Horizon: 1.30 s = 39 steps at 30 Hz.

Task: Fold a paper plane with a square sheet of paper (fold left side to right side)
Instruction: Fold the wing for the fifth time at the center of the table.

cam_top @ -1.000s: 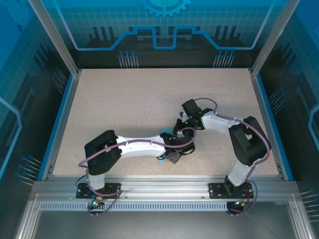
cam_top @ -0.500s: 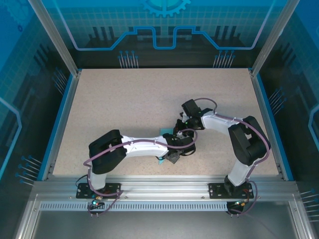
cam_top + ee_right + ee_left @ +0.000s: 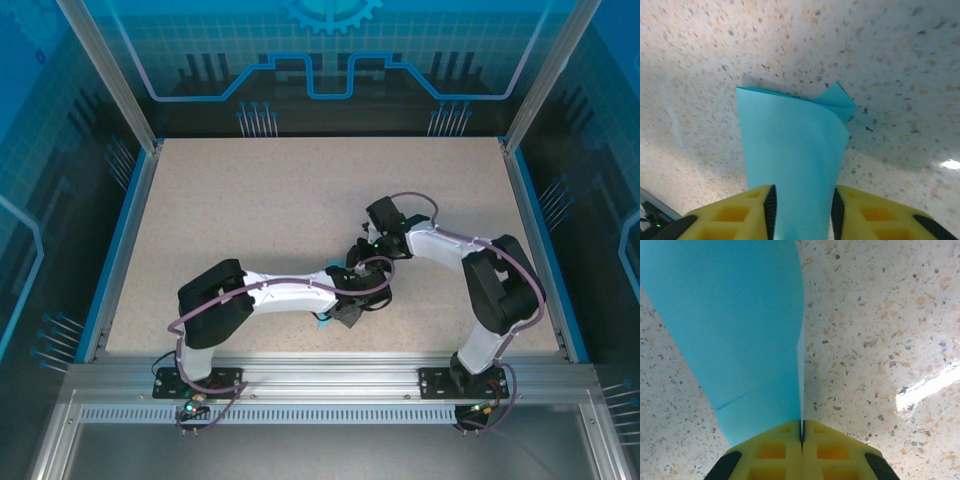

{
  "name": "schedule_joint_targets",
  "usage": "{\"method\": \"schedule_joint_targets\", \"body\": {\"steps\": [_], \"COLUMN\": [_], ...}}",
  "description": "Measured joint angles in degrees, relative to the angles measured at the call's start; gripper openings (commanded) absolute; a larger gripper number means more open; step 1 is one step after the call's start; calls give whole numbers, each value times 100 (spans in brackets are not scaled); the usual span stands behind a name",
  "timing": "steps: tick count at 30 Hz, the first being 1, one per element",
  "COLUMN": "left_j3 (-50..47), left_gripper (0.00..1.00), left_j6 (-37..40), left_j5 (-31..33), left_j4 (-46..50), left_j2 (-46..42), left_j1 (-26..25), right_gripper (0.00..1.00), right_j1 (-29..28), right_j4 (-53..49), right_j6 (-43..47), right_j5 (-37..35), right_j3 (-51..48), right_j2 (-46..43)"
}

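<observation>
The square sheet of paper point(image 3: 740, 315) lies half folded in the middle of the desk point(image 3: 880, 315). The left claw point(image 3: 801, 427) has just pinched its edge shut. The right claw point(image 3: 802, 195) has just loosened, with its jaws apart around the sheet. I judge that the hold passes to the left.

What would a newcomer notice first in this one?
The bright cyan paper stands out against the speckled table. The left jaws are shut on its edge, and the right jaws stand apart with the paper running between them. From above, the left arm and right arm meet over it near the table's middle.
</observation>
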<state>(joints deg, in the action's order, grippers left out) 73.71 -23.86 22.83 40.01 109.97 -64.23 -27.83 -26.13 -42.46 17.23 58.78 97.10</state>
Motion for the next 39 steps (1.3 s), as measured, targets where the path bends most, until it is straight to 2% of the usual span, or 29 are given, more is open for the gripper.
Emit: {"method": "schedule_joint_targets", "body": {"steps": [3, 8, 12, 20, 26, 39], "left_j3": [-7, -42, -151, -820, -1432, -2629], "left_gripper": [4, 4, 4, 3, 2, 2], "left_j6": [-2, -2, -28, -457, -931, -1886], "left_j5": [-262, -820, -1469, -2992, -3923, -5128], "left_j4": [-85, -264, -540, -1523, -2511, -4454], "left_j2": [-7, -79, -190, -573, -675, -1047], "left_j1": [107, 310, 584, 1399, 1821, 2457], "right_gripper": [62, 75, 80, 81, 81, 78], "right_j1": [131, 496, 721, 710, 356, 46], "right_j4": [-22, 4, 4, 293, 815, 2417], "right_j6": [133, 262, 332, 420, 413, 13], "right_j5": [-208, -529, -723, -647, -544, -57], "right_j3": [-31, -472, -1091, -2013, -2326, -2730], "right_j2": [-461, -1460, -2072, -2490, -2490, -2081]}}
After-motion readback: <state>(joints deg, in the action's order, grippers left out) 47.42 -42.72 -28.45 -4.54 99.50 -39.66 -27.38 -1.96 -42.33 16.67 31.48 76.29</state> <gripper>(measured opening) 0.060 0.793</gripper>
